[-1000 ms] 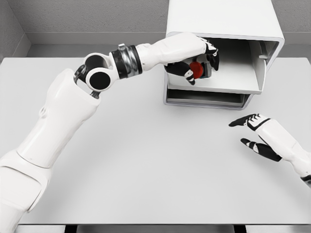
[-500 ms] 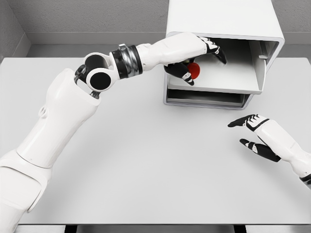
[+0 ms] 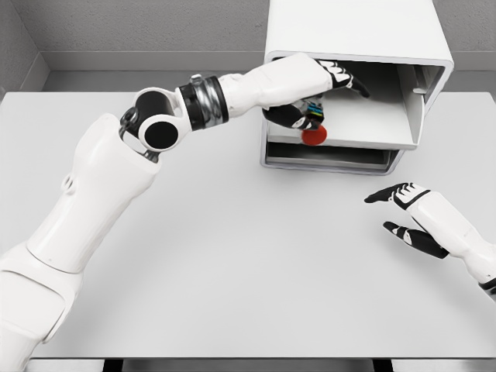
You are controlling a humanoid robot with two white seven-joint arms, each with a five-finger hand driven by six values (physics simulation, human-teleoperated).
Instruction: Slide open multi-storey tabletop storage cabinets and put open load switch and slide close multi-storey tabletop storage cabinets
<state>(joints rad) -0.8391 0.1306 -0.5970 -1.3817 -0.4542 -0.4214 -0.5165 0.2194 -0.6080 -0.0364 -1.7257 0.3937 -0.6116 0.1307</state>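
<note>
Left hand reaching into the pulled-out upper drawer of the cabinet at about one o'clock of the table. Fingers spread wide, index pointing toward four o'clock, nothing gripped. Load switch, with its red knob and dark striped body, just under the palm at the drawer's front lip, at seven o'clock of the hand; knob apparently overhanging the edge, so probably not settled. Best to nudge the switch back toward one o'clock, deeper onto the drawer floor, before lifting the hand straight out. Then press flat on the drawer front to slide shut, without catching the knob. Risk of the switch tipping off the lip onto the lower drawer, itself drawn out a little.

Right hand resting at four o'clock, fingers relaxed and apart, holding nothing.

Table pale grey, matte, smooth. Grey wall behind, at twelve o'clock, meeting a light ledge.
</note>
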